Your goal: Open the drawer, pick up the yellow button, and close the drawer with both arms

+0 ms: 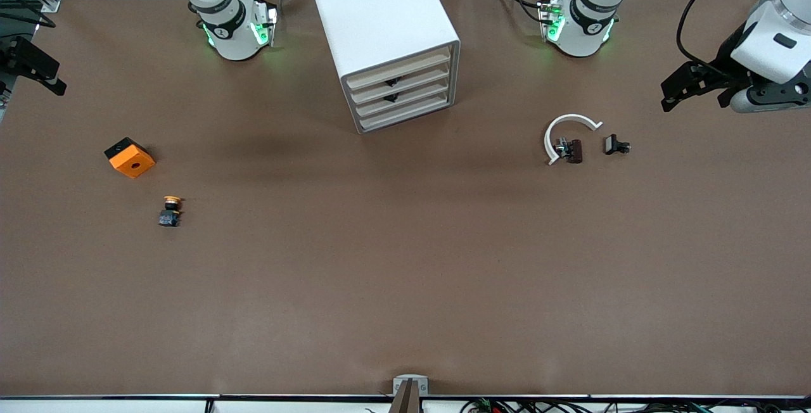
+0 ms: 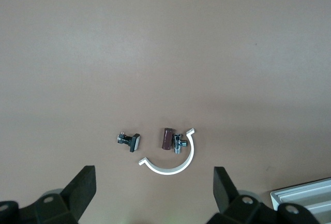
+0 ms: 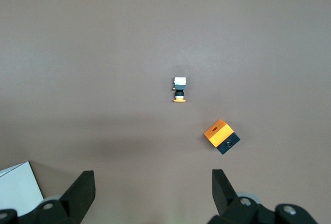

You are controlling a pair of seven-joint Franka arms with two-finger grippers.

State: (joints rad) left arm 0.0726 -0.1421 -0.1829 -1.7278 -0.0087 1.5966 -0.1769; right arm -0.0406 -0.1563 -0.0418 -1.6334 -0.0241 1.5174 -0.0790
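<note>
The white drawer cabinet (image 1: 386, 39) stands at the back middle of the table with its drawers (image 1: 405, 93) shut. The button (image 1: 170, 210), orange cap on a dark body, lies on the bare table toward the right arm's end, a little nearer the front camera than the orange block (image 1: 130, 157). In the right wrist view the button (image 3: 179, 90) and the block (image 3: 221, 136) lie far below my open, empty right gripper (image 3: 152, 188), which shows at the picture's edge (image 1: 35, 68). My left gripper (image 2: 154, 188) hangs open and empty high over the left arm's end (image 1: 681, 87).
A white C-shaped ring (image 1: 567, 131), a brown-and-metal part (image 1: 573, 150) and a small black clip (image 1: 616, 145) lie toward the left arm's end. They also show in the left wrist view: ring (image 2: 178, 164), clip (image 2: 130, 140), cabinet corner (image 2: 305, 200).
</note>
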